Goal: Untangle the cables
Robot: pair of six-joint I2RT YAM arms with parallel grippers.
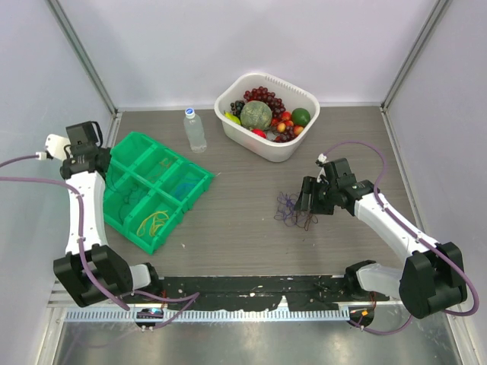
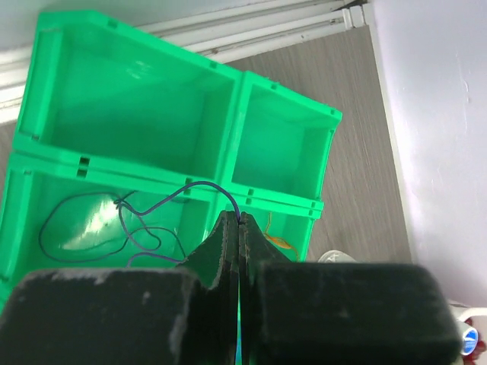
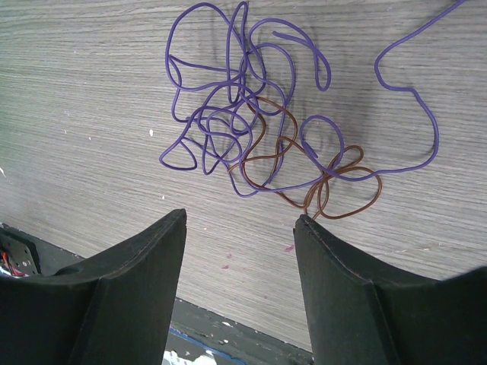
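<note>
A tangle of purple cable (image 3: 228, 114) and brown cable (image 3: 327, 186) lies on the wooden table; in the top view the tangle (image 1: 292, 209) sits right of centre. My right gripper (image 3: 240, 217) is open and empty, hovering just near of it, and stands right beside the tangle in the top view (image 1: 306, 199). My left gripper (image 2: 240, 220) is shut on a thin purple-blue cable (image 2: 199, 186), held above the green bin (image 2: 152, 171); the cable trails down into a compartment. A yellow cable (image 1: 154, 222) lies in another compartment.
The green divided bin (image 1: 199, 169) stands at the left. A clear water bottle (image 1: 195, 131) stands behind it. A white basket (image 1: 228, 125) of toy fruit is at the back centre. Enclosure walls close in both sides and the back.
</note>
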